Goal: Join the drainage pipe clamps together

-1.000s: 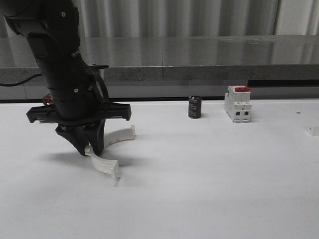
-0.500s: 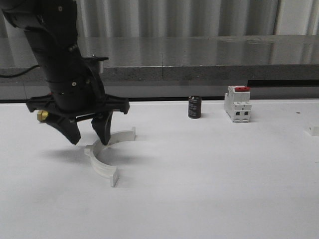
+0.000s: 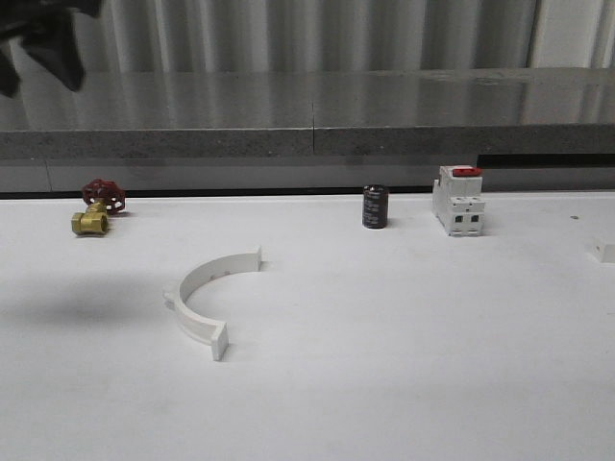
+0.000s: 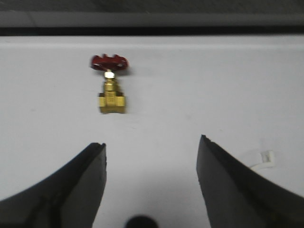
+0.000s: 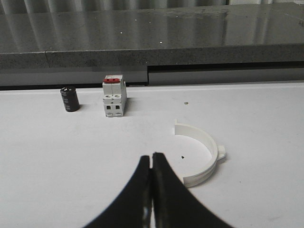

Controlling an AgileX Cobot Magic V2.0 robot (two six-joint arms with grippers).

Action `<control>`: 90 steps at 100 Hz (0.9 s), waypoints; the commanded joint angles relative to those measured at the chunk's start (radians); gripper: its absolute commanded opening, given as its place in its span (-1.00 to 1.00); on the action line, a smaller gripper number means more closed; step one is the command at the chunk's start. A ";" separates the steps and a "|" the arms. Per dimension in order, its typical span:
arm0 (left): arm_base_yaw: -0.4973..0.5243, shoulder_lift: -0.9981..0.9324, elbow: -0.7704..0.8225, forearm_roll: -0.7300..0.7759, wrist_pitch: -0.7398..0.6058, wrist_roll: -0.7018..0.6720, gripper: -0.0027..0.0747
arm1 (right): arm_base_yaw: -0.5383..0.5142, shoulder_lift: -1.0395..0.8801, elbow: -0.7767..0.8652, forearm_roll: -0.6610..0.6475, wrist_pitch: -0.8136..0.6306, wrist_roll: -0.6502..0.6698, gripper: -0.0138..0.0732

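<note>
One white drainage pipe clamp (image 3: 204, 292) lies flat on the table left of centre, its opening facing right. My left gripper (image 3: 38, 60) hangs blurred high in the top left corner, far above it. In the left wrist view the left gripper (image 4: 152, 141) is open with nothing between its fingers (image 4: 90, 180), and an end tab of the clamp (image 4: 260, 158) peeks out beside one finger. A second clamp half (image 5: 203, 156) lies below and ahead of my right gripper (image 5: 152, 156), which is shut and empty. A small white piece (image 3: 603, 253) shows at the table's right edge.
A brass valve with a red handwheel (image 3: 96, 206) (image 4: 111, 88) stands at the back left. A black cylinder (image 3: 376, 206) (image 5: 70, 99) and a white switch block with a red top (image 3: 458, 200) (image 5: 114, 97) stand at the back. A grey ledge (image 3: 317, 139) runs behind the table.
My left gripper opened, let go of the clamp and rose up and left to the frame's corner. The clamp now lies flat, and the valve has come into sight.
</note>
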 commanded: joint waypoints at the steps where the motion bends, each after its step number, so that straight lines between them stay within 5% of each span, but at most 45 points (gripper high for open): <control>1: 0.052 -0.140 0.057 0.013 -0.087 0.016 0.16 | -0.005 -0.012 -0.020 0.004 -0.082 -0.004 -0.84; 35: 0.144 -0.587 0.401 0.013 -0.144 0.042 0.15 | -0.005 -0.012 -0.020 0.004 -0.082 -0.004 -0.84; 90: 0.144 -1.129 0.689 0.007 -0.062 0.042 0.15 | -0.005 -0.012 -0.020 0.004 -0.090 -0.004 -0.84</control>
